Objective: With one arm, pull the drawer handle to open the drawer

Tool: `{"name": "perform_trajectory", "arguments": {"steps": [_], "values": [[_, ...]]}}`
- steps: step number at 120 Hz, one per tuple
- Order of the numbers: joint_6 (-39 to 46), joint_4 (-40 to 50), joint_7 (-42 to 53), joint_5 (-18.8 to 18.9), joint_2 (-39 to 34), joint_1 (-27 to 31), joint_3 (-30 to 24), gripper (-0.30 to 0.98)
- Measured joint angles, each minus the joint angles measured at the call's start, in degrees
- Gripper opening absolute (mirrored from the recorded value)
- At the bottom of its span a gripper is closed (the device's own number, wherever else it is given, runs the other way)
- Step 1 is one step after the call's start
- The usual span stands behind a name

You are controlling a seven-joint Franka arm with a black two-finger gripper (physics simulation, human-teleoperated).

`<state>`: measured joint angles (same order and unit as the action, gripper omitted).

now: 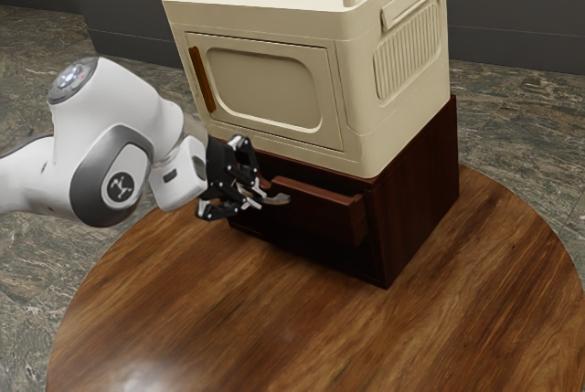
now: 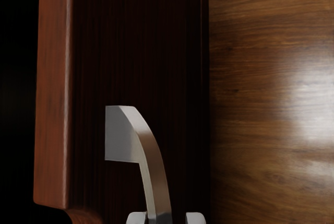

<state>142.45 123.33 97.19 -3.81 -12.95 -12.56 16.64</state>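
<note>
Gripper: one, black, two-fingered, at the end of a white and grey arm; set at the drawer's handle, its fingers parted. The handle runs between the fingertips; one tip lies close along it, while a gap separates it from the other, the tip nearer the bench. No two-sided hold.

Handle: one, silvery, curved, mounted on the drawer front; its squared end and bowed bar appear in the wrist view.

Drawer: one, red-brown, its upper edge lighter than its dark face; partly out, standing forward of the cabinet's front.

Cabinet: one, dark red-brown, upright on the bench, housing the drawer.

Storage unit: one, cream, resting on top of the cabinet; closed front door with rounded panel and an orange-brown upright strip; ribbed panel on one side; two raised rails along the top.

Bench: one, round, brown wood with streaked grain, glossy, carrying the cabinet.

Surroundings: veined stone-look floor; dark grey wall.
</note>
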Motion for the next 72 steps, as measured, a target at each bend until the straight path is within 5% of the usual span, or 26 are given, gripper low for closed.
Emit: {"name": "perform_trajectory", "arguments": {"steps": [72], "values": [[-0.84,1.68,0.10,0.19,-1.92,0.01,0.84,0.00]]}}
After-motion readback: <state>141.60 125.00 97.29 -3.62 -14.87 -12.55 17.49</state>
